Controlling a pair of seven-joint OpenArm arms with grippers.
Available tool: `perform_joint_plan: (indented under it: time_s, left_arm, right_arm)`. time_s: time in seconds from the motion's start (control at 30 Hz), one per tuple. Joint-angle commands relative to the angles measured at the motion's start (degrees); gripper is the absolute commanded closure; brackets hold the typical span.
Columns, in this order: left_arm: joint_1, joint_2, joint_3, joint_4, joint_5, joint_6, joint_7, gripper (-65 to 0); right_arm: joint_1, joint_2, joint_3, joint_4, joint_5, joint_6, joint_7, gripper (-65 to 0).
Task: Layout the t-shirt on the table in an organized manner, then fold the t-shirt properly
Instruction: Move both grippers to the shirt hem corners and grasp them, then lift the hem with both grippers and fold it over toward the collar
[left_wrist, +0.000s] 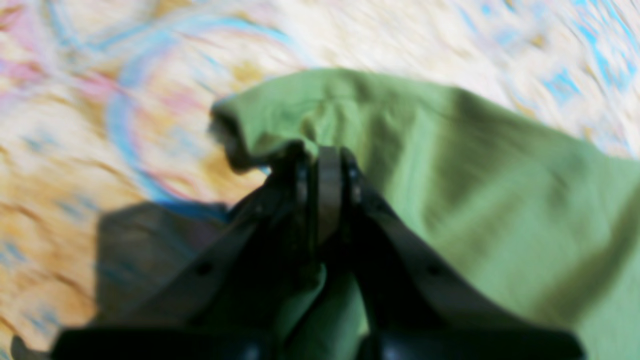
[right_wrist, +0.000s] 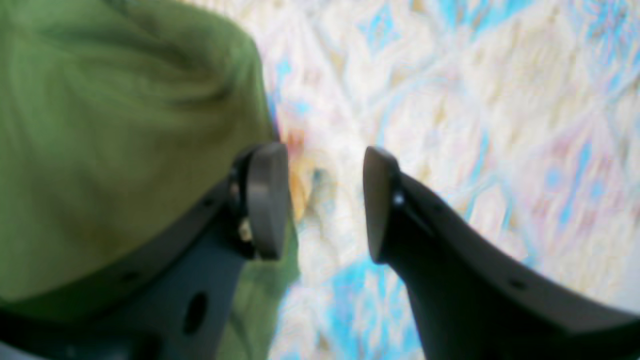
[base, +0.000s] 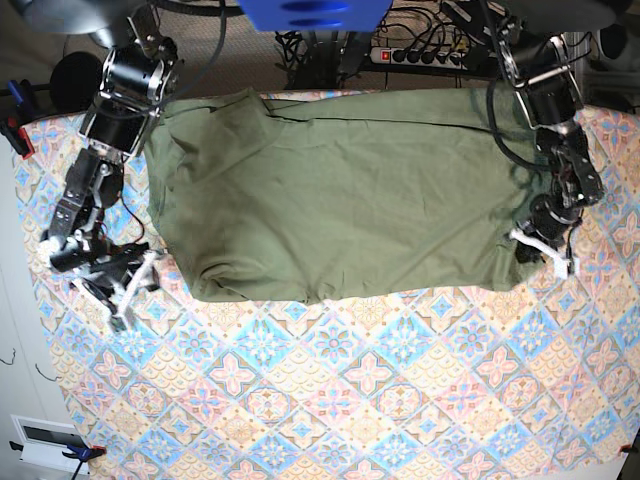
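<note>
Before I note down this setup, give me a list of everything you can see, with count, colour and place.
t-shirt: one, olive green, spread with creases across the table
patterned cloth: one, cream with blue and pink tile motifs, under the t-shirt
left claw: one, black, shut on the t-shirt's edge at the base view's right
right claw: one, black, open, near the t-shirt's edge at the base view's left
robot arms: two, black and white, one at each side of the base view

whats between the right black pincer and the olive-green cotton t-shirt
In the base view, a narrow bare strip of patterned tablecloth lies between the right black pincer and the olive-green cotton t-shirt.
</note>
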Motion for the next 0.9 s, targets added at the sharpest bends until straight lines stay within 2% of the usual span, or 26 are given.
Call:
perform_joint_plan:
  time_s: [0.0,0.1,0.27,0.4,0.6,0.77,0.87]
  left_arm:
    - [0.6,-1.1,-0.1,3.2,0.4,-0.1,0.7,0.0]
    - [3.6,-1.1,0.0,8.7,0.4,-0.1,0.7,0.0]
    - [8.1,-1.3,0.0,14.3,0.3,-0.8,0.7,0.0]
    - [10.7,-1.3,0.0,17.6,0.3,-3.1,0.7,0.0]
    - [13.4,-1.4,-0.1,20.3,-3.1,-3.2,0.7,0.0]
    - [14.4,-2.5,-0.1,20.3,-4.9,-3.2,0.7,0.0]
    - [14.8,-2.6,-0.1,20.3,-5.0,-3.2,0.7,0.0]
  right_arm:
    - [1.0,0.4,-1.8,-0.3,-0.3,0.2,1.5,-23.8]
    - [3.2,0.4,-6.4,-5.3,-2.7,0.2,5.0,-23.8]
    - [8.3,0.4,-10.9,-15.3,-3.1,0.2,10.7,-23.7]
    - [9.6,0.4,-11.4,-22.2,-3.1,0.2,15.3,-23.8]
    - [15.6,0.5,-11.5,-34.1,-3.1,0.2,21.7,-23.9]
    - [17.0,1.0,-11.5,-40.4,-3.4,0.2,27.7,-24.0]
    - [17.0,1.6,-11.5,-42.9,-6.6,0.2,30.4,-24.0]
